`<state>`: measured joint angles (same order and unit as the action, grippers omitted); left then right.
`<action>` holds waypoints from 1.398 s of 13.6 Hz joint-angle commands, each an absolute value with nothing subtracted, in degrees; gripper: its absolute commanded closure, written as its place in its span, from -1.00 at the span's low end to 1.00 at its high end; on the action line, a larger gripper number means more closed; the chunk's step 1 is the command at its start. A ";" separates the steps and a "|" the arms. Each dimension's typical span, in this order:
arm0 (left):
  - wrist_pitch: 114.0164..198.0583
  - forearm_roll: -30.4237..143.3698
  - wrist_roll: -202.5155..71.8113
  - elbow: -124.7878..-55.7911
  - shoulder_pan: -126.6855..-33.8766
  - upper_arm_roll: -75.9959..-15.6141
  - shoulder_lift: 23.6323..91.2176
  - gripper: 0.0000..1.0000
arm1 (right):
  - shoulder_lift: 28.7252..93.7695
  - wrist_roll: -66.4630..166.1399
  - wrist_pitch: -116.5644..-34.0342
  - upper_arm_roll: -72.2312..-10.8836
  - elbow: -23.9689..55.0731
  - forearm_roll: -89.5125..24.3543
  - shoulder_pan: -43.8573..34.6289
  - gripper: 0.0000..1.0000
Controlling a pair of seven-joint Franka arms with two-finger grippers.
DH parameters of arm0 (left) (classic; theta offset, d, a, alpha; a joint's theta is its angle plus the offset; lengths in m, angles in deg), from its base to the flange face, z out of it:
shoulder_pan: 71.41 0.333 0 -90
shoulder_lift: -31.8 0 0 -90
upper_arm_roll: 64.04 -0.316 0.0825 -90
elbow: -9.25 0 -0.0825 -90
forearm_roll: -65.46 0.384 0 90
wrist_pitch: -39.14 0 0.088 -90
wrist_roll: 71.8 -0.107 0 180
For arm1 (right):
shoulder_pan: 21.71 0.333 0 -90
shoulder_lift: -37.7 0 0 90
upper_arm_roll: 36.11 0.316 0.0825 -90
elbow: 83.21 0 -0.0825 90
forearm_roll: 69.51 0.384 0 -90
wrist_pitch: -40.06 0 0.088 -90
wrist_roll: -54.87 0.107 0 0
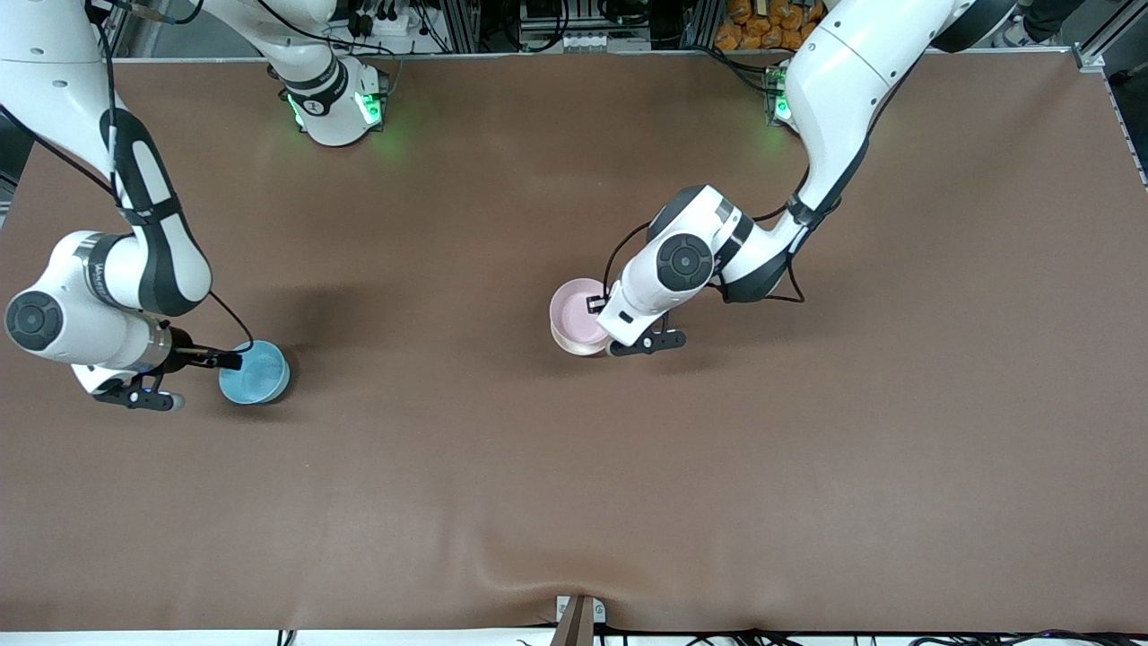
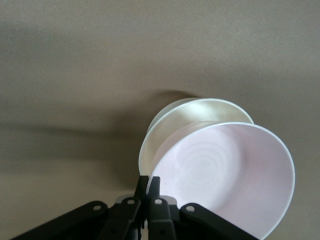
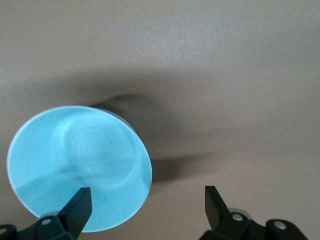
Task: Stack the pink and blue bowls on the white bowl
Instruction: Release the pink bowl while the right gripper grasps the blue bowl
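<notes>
The pink bowl rests tilted in the white bowl near the table's middle. In the left wrist view the pink bowl covers most of the white bowl. My left gripper is shut on the pink bowl's rim, as the left wrist view shows. The blue bowl stands on the table toward the right arm's end. My right gripper is open beside it, with one finger over the bowl's rim. In the right wrist view the blue bowl lies by one finger.
The brown table is bare apart from the bowls. A small bracket sits at the table edge nearest the front camera. Both arm bases stand along the edge farthest from the front camera.
</notes>
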<state>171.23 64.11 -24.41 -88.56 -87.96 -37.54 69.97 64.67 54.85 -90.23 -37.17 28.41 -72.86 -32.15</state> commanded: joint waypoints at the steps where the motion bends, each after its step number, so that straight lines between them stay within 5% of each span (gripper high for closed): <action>1: 173.35 65.11 -23.90 -88.40 -88.19 -37.32 71.44 1.00 | 65.73 54.78 -92.30 -36.11 29.21 -72.42 -34.10 -1.00; 2: 173.43 65.11 -23.90 -88.40 -88.28 -37.32 71.53 1.00 | 66.25 54.78 -92.83 -36.11 29.29 -72.41 -34.19 -1.00; 3: 173.78 65.20 -23.90 -88.40 -88.28 -37.32 71.79 1.00 | 66.43 54.78 -92.83 -36.11 29.29 -72.41 -34.19 -0.72; 4: 173.87 65.20 -23.90 -88.31 -88.37 -37.32 72.05 1.00 | 66.52 54.87 -92.75 -36.11 29.29 -72.41 -34.11 -0.10; 6: 173.79 65.38 -23.12 -88.22 -88.02 -37.32 71.54 -0.99 | 66.96 54.87 -92.75 -36.11 29.38 -72.24 -34.11 0.90; 9: 169.25 65.90 -22.67 -87.70 -86.10 -37.94 64.09 -1.00 | 67.23 54.87 -92.48 -36.02 29.47 -70.66 -33.84 1.00; 13: 152.47 68.19 -26.87 -85.24 -79.94 -37.94 51.09 -1.00 | 66.18 54.87 -92.39 -35.93 29.21 -70.66 -33.84 1.00; 19: 133.75 68.19 -38.03 -80.16 -70.72 -37.94 38.58 -1.00 | 57.48 54.78 -89.33 -34.71 28.94 -70.05 -33.49 1.00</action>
<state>138.72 67.17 -33.80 -82.52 -73.44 -38.18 40.07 61.66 54.88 -91.63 -36.32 27.90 -70.80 -32.91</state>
